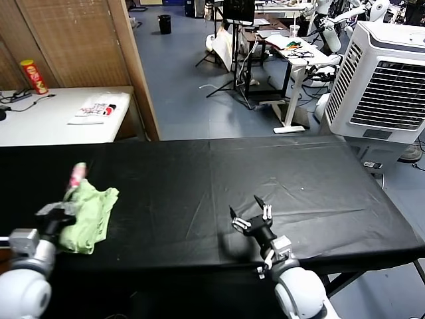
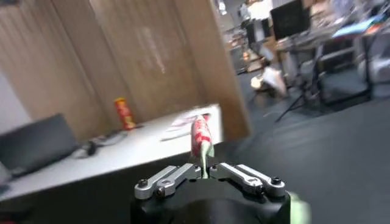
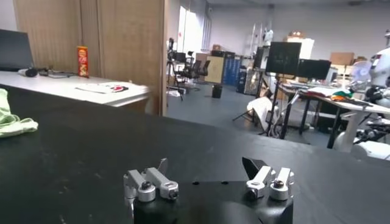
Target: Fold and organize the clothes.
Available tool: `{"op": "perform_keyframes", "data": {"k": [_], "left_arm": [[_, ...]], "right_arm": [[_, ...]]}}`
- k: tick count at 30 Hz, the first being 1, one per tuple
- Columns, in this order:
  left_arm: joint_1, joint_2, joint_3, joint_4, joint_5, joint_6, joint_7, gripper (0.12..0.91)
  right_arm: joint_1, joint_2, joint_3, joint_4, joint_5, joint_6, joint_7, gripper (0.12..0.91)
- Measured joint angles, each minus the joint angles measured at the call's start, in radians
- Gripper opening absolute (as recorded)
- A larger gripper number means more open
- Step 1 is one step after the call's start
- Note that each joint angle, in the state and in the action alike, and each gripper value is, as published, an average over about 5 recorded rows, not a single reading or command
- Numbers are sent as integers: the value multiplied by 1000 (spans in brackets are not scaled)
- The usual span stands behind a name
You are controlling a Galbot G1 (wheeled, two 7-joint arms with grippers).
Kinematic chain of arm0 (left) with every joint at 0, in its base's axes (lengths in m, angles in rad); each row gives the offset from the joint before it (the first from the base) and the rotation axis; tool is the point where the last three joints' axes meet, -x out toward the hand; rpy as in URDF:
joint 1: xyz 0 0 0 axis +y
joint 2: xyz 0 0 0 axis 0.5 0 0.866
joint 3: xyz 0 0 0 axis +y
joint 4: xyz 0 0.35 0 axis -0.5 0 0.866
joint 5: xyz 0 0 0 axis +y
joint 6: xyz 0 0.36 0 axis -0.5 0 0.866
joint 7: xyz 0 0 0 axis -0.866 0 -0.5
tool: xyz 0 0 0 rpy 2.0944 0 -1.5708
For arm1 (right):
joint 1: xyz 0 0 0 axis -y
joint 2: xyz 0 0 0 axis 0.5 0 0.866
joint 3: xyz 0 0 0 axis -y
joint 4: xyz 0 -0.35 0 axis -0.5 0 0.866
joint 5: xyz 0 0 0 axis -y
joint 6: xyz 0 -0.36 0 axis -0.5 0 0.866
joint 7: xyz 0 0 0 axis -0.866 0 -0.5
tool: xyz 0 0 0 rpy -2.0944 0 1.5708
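Observation:
The clothes are one pale green shirt (image 1: 89,211), held up over the left end of the black table (image 1: 219,193). My left gripper (image 1: 66,207) is shut on a fold of it. In the left wrist view a strip of green cloth with a red-pink print (image 2: 202,141) rises from between the closed jaws of the left gripper (image 2: 205,173). My right gripper (image 1: 251,212) stands open low over the table's front middle, holding nothing. The right wrist view shows the right gripper (image 3: 207,169) with its jaws wide apart and an edge of the shirt (image 3: 12,122) far off.
A white side table (image 1: 60,116) behind on the left carries a folded white item with red-black print (image 1: 95,109) and a red can (image 1: 33,76). A wooden partition (image 1: 93,40) stands behind it. A large white air cooler (image 1: 382,80) is at the back right.

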Motion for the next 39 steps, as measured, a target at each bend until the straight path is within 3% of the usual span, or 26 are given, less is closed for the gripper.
{"op": "perform_keyframes", "data": {"k": [8,14,17,26,29,39], "left_arm": [[-46,-118,193,-67,30,26,-30,147],[-54,-211,316,-42,121,5,12,157],[-44,-262,382,-26,173,-4,44,253],[-42,-375,531,0,251,-28,106,730],[-47,-377,536,2,251,-44,110,789],[-24,-352,480,-7,240,-67,103,798]], "right_arm": [[-19,0,20,13,0,1,0,798],[-34,6,30,25,16,-1,-5,798],[-37,2,34,30,34,-7,-6,798],[-13,-15,19,21,93,-48,-4,798],[6,-17,0,9,141,-82,9,798],[164,25,-164,-65,436,-263,108,798]]}}
